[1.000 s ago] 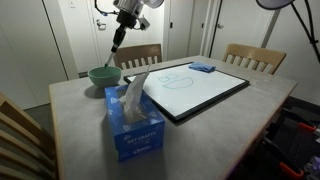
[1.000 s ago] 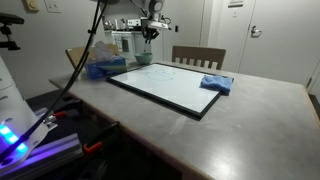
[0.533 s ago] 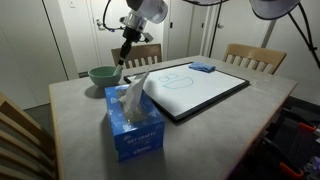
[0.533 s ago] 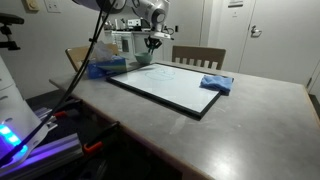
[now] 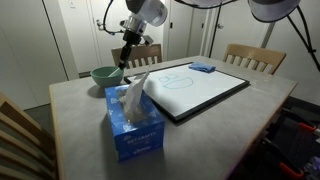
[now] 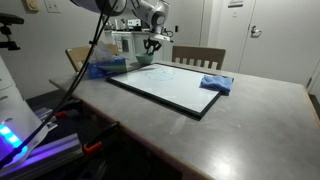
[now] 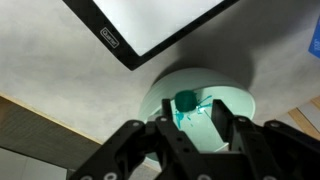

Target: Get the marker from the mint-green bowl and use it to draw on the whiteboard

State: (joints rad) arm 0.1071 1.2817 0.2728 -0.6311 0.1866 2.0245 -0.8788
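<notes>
In an exterior view, the blue tissue box (image 5: 135,125) stands nearest the camera at lower centre of the frame on the grey table (image 5: 235,130), with a white tissue projecting from its top. Behind it and to the right lies the whiteboard (image 5: 195,92), flat on the table and black-framed, with a faint drawn loop on its surface. A folded blue cloth rests at its far corner. Left of the board, at middle left of the frame, sits the mint-green bowl (image 5: 102,74), apart from the board's edge. The gripper (image 5: 124,60) hangs just above the right-hand rim of the bowl, pointing downward, and the arm (image 5: 147,12) rises to upper centre. A wooden chair (image 5: 252,57) stands behind the far table edge at upper right. At this range the marker shows as a small pale stick in the bowl. In the wrist view, the gripper (image 7: 197,112) enters from the bottom edge, directly over the bowl (image 7: 232,90). The corner of the whiteboard (image 7: 150,20) fills the upper half of the frame, close to the bowl but not touching it. The marker (image 7: 186,101) is seen end-on as a dark green disc within the bowl's outline. It sits in the gap between the two fingers, closer to the finger on the left of the frame. The jaws stand partly apart; whether the pads press on the marker or clear it cannot be determined.
</notes>
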